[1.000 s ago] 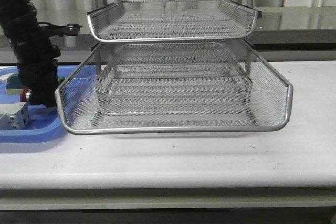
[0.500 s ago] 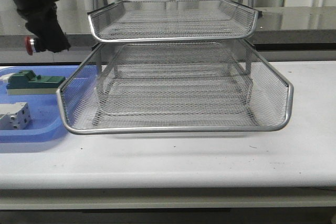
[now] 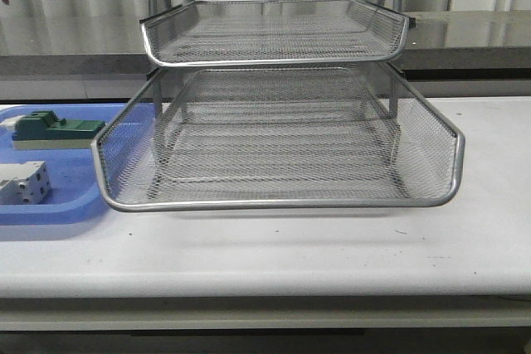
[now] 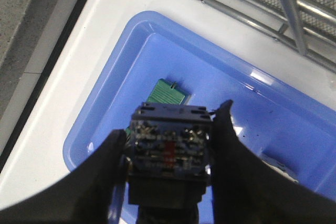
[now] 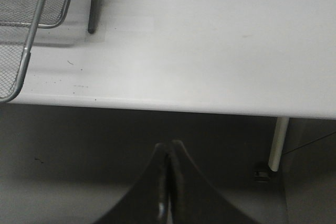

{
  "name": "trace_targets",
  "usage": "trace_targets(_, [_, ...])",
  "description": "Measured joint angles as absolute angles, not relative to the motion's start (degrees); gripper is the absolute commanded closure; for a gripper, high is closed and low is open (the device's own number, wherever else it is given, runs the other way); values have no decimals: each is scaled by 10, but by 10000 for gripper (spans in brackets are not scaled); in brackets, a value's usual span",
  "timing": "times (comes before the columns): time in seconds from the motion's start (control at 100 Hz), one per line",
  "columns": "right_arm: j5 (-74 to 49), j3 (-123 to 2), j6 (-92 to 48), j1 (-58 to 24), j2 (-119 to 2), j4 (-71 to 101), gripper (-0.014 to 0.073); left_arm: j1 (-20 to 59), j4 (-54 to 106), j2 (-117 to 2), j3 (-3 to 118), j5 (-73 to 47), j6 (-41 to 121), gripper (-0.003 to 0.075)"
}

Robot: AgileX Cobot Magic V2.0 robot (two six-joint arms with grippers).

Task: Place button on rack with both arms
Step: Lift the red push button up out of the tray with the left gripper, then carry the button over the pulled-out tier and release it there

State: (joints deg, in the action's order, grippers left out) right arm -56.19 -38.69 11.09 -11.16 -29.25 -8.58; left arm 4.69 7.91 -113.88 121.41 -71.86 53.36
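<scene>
Left gripper clamped across the button's stiff block body, likely light and hard; right gripper closed, empty, rack unloaded.

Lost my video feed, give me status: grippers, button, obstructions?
Left gripper shut on button, high above blue tray. Right gripper shut, empty, off table edge. Rack trays bare; nothing in the way.
</scene>
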Motion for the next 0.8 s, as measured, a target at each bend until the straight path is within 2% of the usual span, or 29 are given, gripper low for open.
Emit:
trace_targets(0.21, [-562,-387,111,-112,-293,-86,664,59,78,-1050,1128,-720,530,741])
trace_targets(0.42, [-562,-387,111,-112,-293,-86,664,103,81,-980,1044,-721,530,741])
trace_targets(0.8, [-562,-387,111,-112,-293,-86,664,219,133,-961,977,-720,529,741])
